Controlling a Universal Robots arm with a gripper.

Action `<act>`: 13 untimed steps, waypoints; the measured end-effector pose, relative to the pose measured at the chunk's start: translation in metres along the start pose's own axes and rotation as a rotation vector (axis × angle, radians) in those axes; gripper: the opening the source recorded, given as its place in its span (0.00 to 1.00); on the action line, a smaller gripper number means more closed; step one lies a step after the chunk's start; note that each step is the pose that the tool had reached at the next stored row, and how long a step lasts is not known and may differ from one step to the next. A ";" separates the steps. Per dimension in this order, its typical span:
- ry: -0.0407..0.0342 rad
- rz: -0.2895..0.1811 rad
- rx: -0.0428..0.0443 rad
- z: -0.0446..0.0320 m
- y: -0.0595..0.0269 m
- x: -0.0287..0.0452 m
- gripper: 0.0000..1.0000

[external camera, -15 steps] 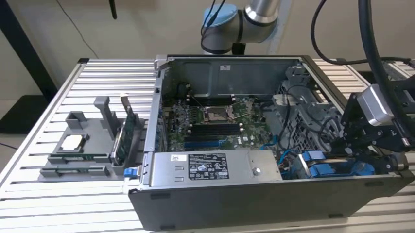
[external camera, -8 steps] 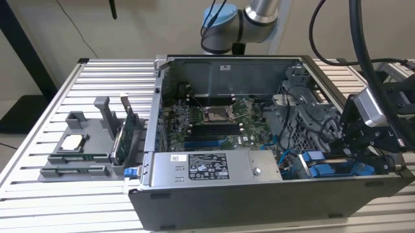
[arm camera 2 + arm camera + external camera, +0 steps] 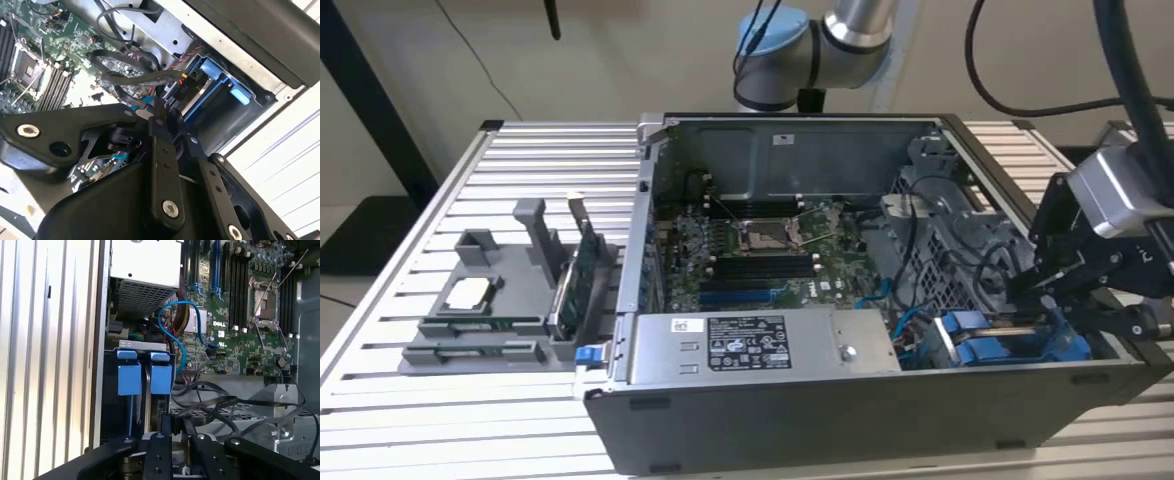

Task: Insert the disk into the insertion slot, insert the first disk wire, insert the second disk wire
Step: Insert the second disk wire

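The disk (image 3: 983,350) in its bright blue frame sits inside the insertion slot (image 3: 1067,372), at the case corner nearest the exterior view's right. In both wrist views only parts of its blue frame (image 3: 212,74) (image 3: 161,379) show in the dark grey bay (image 3: 225,125). My gripper (image 3: 1017,318) (image 3: 167,114) (image 3: 176,422) hangs just behind the disk, its fingers close together; I cannot make out anything between them. A black connector (image 3: 184,86) on a flat black wire (image 3: 140,77) lies against the disk's back edge, just past the fingertips. More black wires (image 3: 210,402) loop beside the fingers.
A grey power supply box (image 3: 747,345) with a sticker lies along the case's front. The green board (image 3: 761,250) fills the case floor, and a blue cable (image 3: 192,315) arcs over it. A grey fixture (image 3: 480,300) with parts stands on the slatted table (image 3: 454,420).
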State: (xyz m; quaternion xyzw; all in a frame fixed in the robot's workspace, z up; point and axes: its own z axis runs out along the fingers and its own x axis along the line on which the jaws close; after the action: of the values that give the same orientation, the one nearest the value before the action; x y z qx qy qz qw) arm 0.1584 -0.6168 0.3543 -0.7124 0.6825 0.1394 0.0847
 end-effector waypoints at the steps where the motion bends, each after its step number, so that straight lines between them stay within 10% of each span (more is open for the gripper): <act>1: 0.0003 0.000 0.0000 -0.0007 0.0000 -0.0003 0.23; 13: 0.0126 -0.001 0.0063 -0.0306 0.0060 -0.0104 0.23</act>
State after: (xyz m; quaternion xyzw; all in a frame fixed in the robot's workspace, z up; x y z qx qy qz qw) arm 0.1547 -0.6167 0.3869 -0.7134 0.6830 0.1327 0.0827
